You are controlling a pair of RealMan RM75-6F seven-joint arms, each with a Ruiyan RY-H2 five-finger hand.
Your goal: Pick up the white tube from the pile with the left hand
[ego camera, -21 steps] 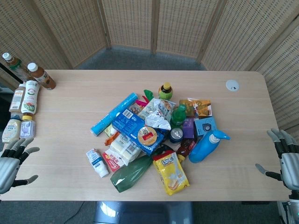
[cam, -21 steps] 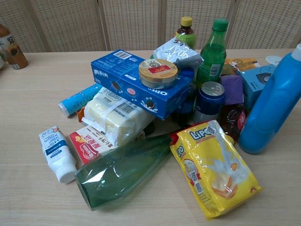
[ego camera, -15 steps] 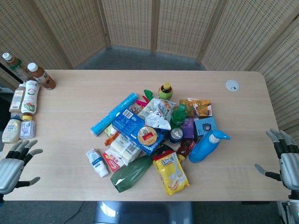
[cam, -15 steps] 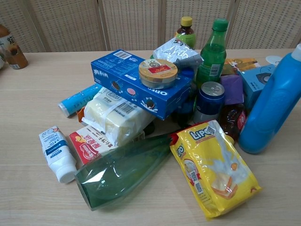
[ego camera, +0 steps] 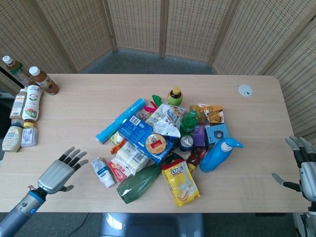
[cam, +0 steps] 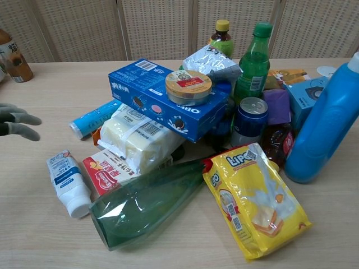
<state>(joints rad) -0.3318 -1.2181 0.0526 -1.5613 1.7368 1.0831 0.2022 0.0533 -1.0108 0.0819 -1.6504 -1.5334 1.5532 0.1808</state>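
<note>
The white tube [ego camera: 102,171] with blue print and a white cap lies flat on the table at the pile's left edge, beside a red snack pack; the chest view shows the tube [cam: 68,182] at lower left. My left hand [ego camera: 58,172] hovers to the left of the tube, fingers spread toward it and holding nothing; only its fingertips [cam: 17,121] show in the chest view. My right hand [ego camera: 305,169] stays open at the table's right edge, far from the pile.
The pile holds a blue cookie box [ego camera: 143,137], a green transparent bottle [ego camera: 140,184], a yellow Lipo bag [ego camera: 181,182], a blue spray bottle [ego camera: 218,153], a can and green bottles. Several bottles [ego camera: 23,108] line the left edge of the table.
My left hand has moved right from the table's left edge toward the white tube and now enters the chest view. The right hand shifted only slightly.
</note>
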